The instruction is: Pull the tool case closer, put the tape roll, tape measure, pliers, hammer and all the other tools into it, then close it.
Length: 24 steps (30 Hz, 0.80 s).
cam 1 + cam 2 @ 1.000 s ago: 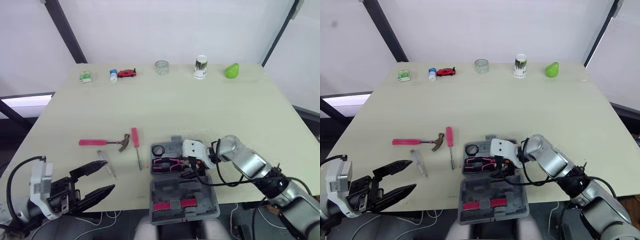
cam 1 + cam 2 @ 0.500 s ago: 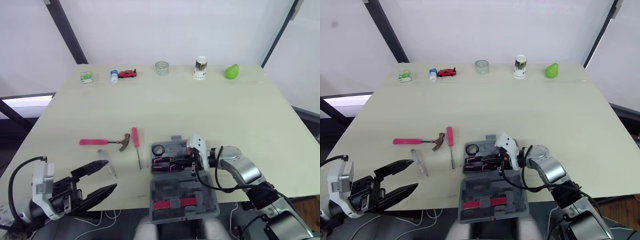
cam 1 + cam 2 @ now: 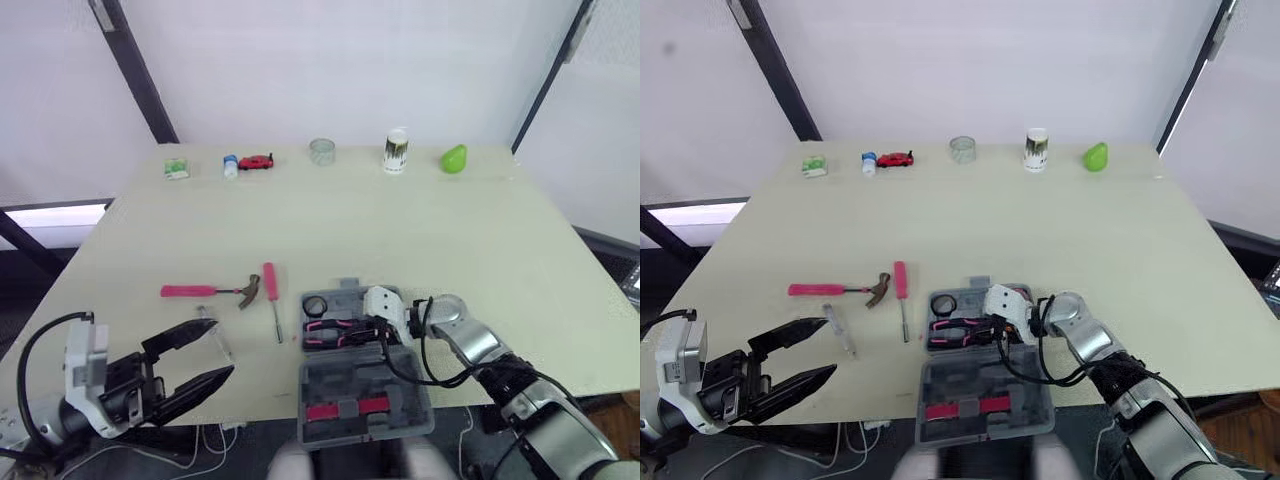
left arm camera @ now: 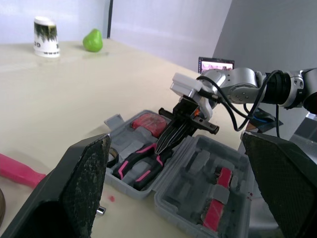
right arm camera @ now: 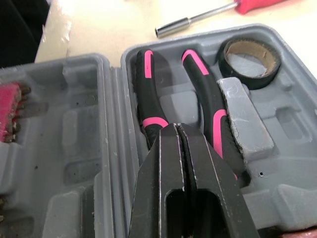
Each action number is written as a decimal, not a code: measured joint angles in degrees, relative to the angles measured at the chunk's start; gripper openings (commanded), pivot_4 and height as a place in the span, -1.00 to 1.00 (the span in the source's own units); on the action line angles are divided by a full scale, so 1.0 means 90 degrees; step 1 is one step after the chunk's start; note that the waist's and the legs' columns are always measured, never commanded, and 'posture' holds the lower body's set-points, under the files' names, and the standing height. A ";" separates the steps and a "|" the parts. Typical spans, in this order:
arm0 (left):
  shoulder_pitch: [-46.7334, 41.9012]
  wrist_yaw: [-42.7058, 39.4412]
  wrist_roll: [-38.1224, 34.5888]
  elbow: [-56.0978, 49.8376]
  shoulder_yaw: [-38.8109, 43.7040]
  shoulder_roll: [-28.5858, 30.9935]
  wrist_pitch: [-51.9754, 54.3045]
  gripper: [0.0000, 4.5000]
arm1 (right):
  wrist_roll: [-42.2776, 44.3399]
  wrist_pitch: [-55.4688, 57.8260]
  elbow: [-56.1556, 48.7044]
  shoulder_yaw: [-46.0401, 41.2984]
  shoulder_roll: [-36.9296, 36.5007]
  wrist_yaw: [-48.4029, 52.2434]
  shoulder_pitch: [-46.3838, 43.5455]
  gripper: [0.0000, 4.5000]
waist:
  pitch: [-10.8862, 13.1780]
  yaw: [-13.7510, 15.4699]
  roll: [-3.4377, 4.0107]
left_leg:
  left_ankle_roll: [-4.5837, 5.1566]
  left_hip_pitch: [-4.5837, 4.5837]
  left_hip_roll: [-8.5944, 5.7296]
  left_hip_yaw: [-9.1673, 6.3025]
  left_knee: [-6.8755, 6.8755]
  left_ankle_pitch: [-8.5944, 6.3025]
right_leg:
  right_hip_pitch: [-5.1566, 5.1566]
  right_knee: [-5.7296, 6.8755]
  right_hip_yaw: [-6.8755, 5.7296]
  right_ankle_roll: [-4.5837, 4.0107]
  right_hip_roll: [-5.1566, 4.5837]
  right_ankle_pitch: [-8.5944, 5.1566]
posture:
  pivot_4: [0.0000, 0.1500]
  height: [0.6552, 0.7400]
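**Clenched right fingers over the seated pliers; three tools left outside the case**

The right gripper [image 5: 179, 130] has its fingers [image 5: 163, 173] clenched together with nothing between them. The tips point down at the pliers [image 5: 198, 99], right where the two pink-and-black handles meet. The pliers lie flat in their moulded recess in the tool case [image 3: 365, 345], so the closed tips look to be pressing them home rather than picking them up. Just beside the pliers, the tape roll [image 5: 250, 55] sits in its own round pocket in the corner of the same half. In the left wrist view a red item [image 4: 148, 121] rests in the far pocket. It may be the tape measure, though I cannot tell for sure.

The case lies open at the near edge of the worktop [image 3: 400, 230], with its lid half [image 3: 360, 410] closest to the robot and carrying a few pink pieces.

The left gripper [image 3: 222, 350] hangs with its fingers spread wide and empty at the near left edge, close to a clear-handled tool [image 3: 838, 328]. Beyond it lie the hammer [image 3: 215, 291] and, just beside the hammer's head, a pink screwdriver [image 3: 272, 295]. All three are out on the worktop to the left of the case, and nothing stands between them and it.

The right arm reaching over the open tray looks like the main thing in the way, both for dropping tools in and for folding the lid shut.

Along the far edge stand a cup [image 3: 396, 150], a green pear [image 3: 453, 158] and a toy car [image 3: 256, 161], well apart from the work.
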 measured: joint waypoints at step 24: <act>-0.0219 0.0737 0.0615 0.0220 -0.0527 -0.0290 -0.0038 1.00 | 0.0123 0.0624 -0.1099 -0.0652 -0.0080 -0.0439 0.0801 -0.99 | -0.0059 0.0128 0.0055 | -0.0034 -0.0051 -0.0010 0.0005 -0.0037 -0.0020 | -0.0055 -0.0025 -0.0013 0.0008 -0.0123 -0.0008 | 1.00 1.00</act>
